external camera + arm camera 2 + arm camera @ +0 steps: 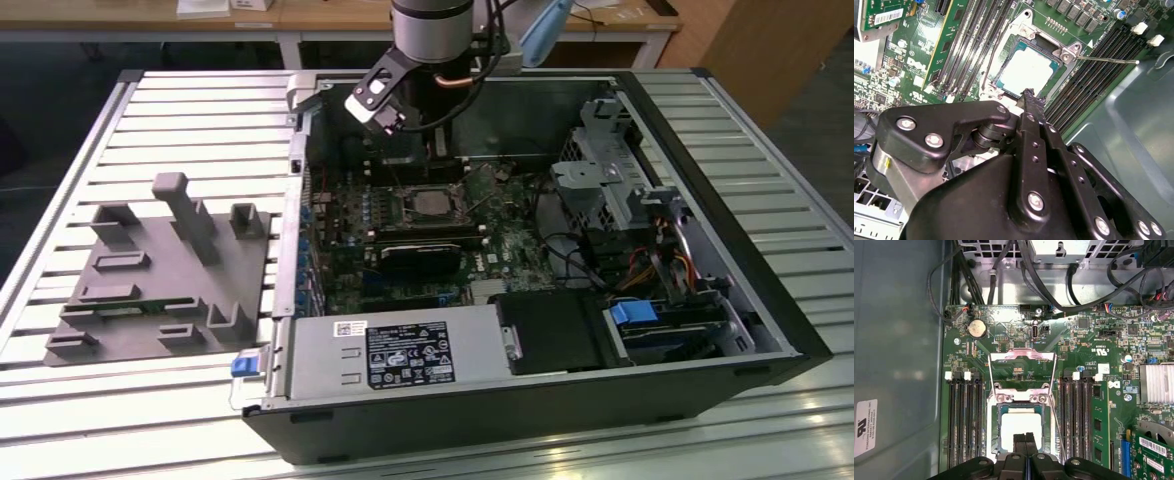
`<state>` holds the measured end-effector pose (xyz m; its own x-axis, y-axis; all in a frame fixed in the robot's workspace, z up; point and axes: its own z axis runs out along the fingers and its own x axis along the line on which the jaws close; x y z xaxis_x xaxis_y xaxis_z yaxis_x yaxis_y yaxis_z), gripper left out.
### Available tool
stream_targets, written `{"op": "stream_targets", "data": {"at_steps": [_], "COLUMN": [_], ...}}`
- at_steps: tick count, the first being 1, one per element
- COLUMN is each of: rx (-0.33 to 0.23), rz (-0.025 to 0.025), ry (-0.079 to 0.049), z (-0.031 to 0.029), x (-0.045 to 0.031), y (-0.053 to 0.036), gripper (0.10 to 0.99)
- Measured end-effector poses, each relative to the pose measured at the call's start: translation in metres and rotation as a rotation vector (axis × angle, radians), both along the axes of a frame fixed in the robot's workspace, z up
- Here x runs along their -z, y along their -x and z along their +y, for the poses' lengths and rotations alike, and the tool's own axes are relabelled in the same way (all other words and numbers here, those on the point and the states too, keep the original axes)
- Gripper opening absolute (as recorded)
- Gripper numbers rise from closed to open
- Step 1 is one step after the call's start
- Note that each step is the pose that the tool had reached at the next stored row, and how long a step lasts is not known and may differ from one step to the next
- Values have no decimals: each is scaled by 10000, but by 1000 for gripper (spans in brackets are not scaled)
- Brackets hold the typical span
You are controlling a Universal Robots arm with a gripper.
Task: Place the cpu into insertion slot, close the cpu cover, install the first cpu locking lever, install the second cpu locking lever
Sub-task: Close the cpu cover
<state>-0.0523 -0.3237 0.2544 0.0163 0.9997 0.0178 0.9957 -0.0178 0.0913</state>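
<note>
The cpu [1021, 427] lies seated in the insertion slot [998, 427], so it needs no hold: the gripper [1025, 436] hangs over the slot's edge, its 2 fingers pressed together and empty. The cpu cover [1021, 355] stands swung open beyond the slot, leaving the chip bare.

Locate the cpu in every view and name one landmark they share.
Exterior view: the cpu lies near the picture's centre, on the green circuit board.
First wrist view: the cpu sits in the insertion slot, just beyond the gripper.
Second wrist view: the cpu, just beyond the gripper's tip.
Shared landmark: the green circuit board.
</note>
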Motion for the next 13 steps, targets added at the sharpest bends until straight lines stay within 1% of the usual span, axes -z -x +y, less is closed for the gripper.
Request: {"op": "stream_targets", "data": {"at_steps": [3, 7, 10, 12, 13], "rx": [1, 1, 0, 1, 2], "rz": [21, 102, 178, 196, 196], "ry": [1, 0, -1, 4, 2], "z": [0, 0, 0, -1, 0], "x": [-1, 0, 0, -8, -18], "y": [-14, -74, -114, -116, -116], "gripper": [106, 106, 106, 106, 106]}}
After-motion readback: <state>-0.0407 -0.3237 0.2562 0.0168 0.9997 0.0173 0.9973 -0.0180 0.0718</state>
